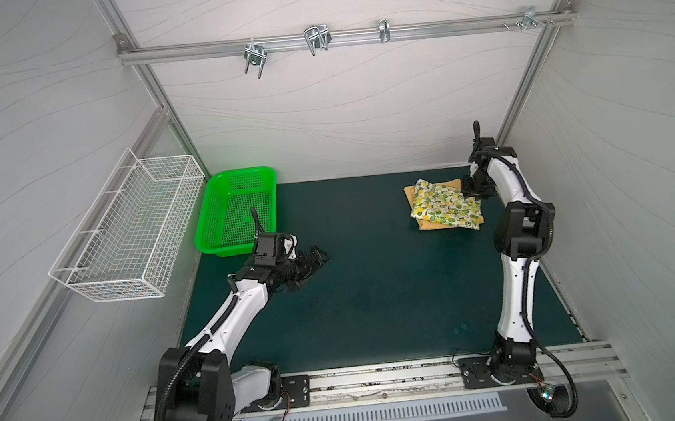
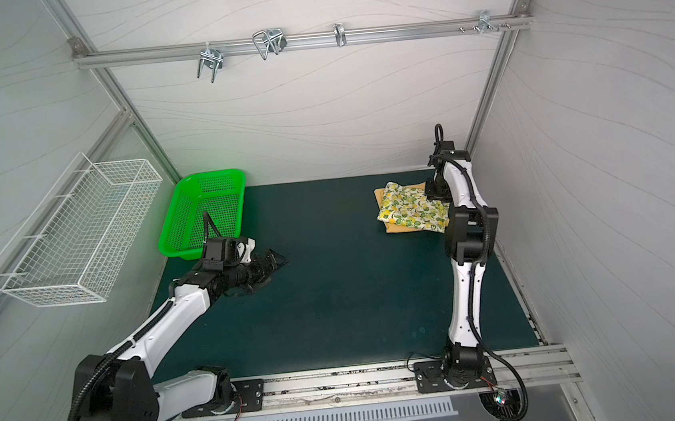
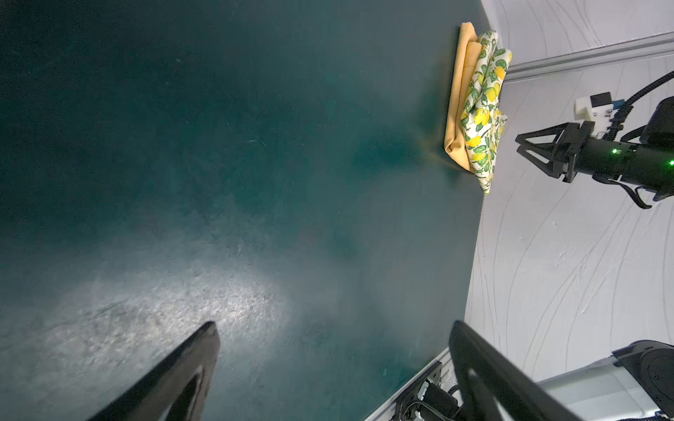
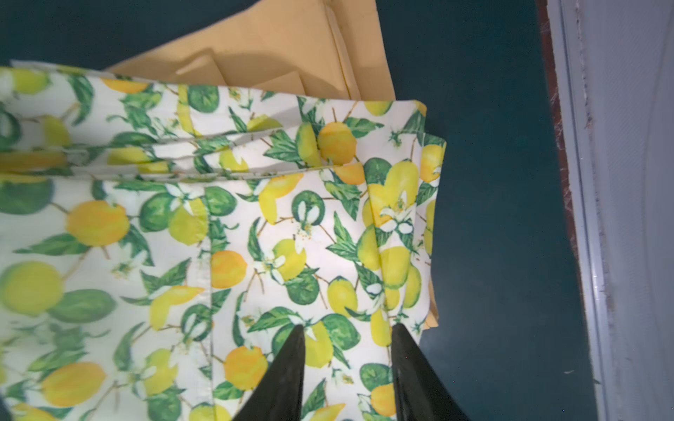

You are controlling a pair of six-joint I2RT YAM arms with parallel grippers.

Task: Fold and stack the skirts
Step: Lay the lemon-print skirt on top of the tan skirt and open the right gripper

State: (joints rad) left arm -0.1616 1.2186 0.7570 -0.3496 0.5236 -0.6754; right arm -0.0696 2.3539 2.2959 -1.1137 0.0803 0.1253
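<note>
The cream lemon-print skirt (image 1: 444, 206) (image 2: 411, 211) lies folded on top of the folded mustard-yellow skirt (image 1: 412, 191) (image 2: 380, 194) at the back right of the green mat. Mustard cloth shows past the print's edges (image 4: 273, 43). My right gripper (image 1: 477, 195) (image 4: 348, 328) hovers over the lemon skirt's (image 4: 255, 237) right edge. Its jaws stand apart with no cloth pinched between them. In the left wrist view both skirts, lemon (image 3: 483, 109) and mustard (image 3: 457, 109), sit just short of that gripper (image 3: 518, 143). My left gripper (image 1: 315, 263) (image 3: 333, 324) is wide open over bare mat, far from the stack.
A green plastic basket (image 1: 236, 212) stands at the back left of the mat, just behind my left wrist. A white wire basket (image 1: 129, 234) hangs on the left wall. Metal hooks (image 1: 316, 40) hang from the rear rail. The right wall (image 4: 620, 182) runs close beside the stack.
</note>
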